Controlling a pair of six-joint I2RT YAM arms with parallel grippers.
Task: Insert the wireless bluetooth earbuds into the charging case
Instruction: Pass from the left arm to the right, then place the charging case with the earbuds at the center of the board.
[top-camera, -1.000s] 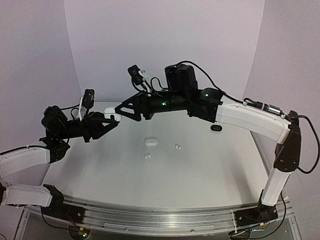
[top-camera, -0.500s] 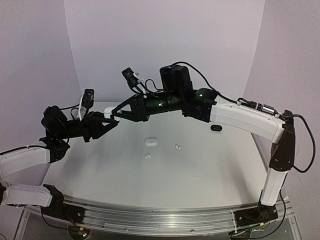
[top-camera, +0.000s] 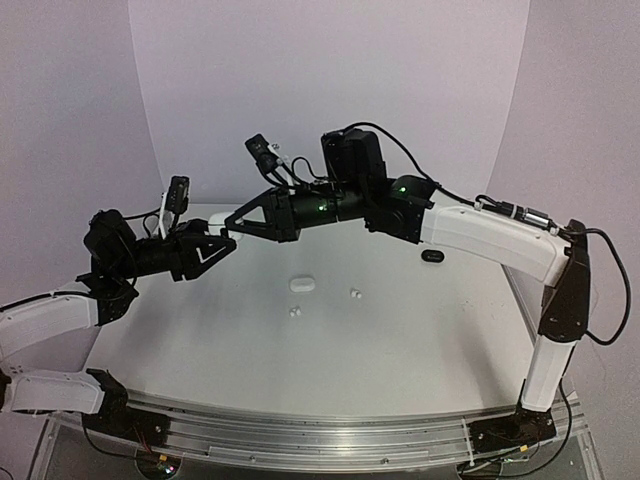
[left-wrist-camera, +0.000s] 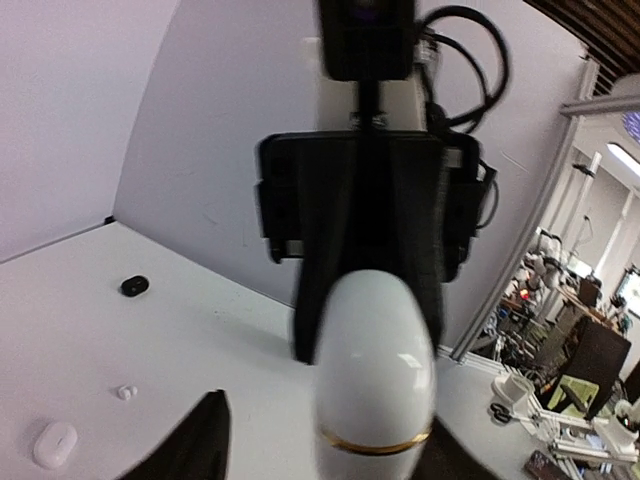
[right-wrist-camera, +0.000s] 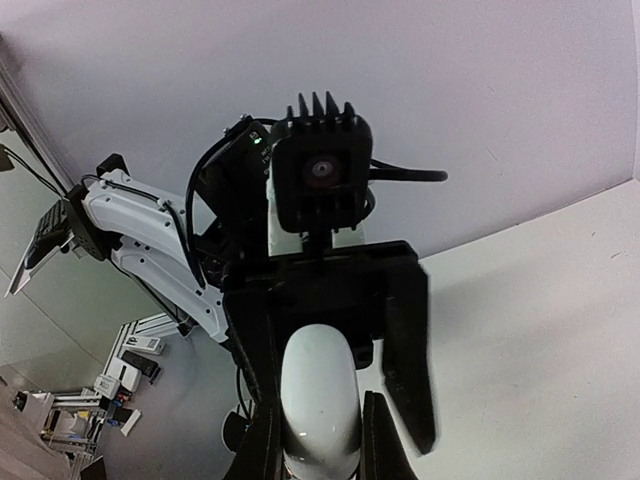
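Observation:
A white egg-shaped charging case (top-camera: 216, 220) with a gold seam (left-wrist-camera: 375, 445) hangs in mid-air at the back left, lid shut. My right gripper (top-camera: 229, 230) is shut on it, its fingers pressed against both sides of the case (right-wrist-camera: 320, 385). My left gripper (top-camera: 228, 246) faces it with its jaws spread wide, its fingers (left-wrist-camera: 200, 435) standing off the case. Two tiny white earbuds (top-camera: 354, 294) (top-camera: 294, 311) lie on the table's middle; one earbud (left-wrist-camera: 125, 392) also shows in the left wrist view.
A second white case (top-camera: 302, 284) lies closed on the table near the earbuds, and is seen again as a case (left-wrist-camera: 55, 443) in the left wrist view. A small black case (top-camera: 432, 256) (left-wrist-camera: 135, 285) sits at the back right. The white table (top-camera: 400, 350) ends at a metal rail in front.
My left gripper has opened and let go of the white case. My right gripper moved in from the right and shut on it.

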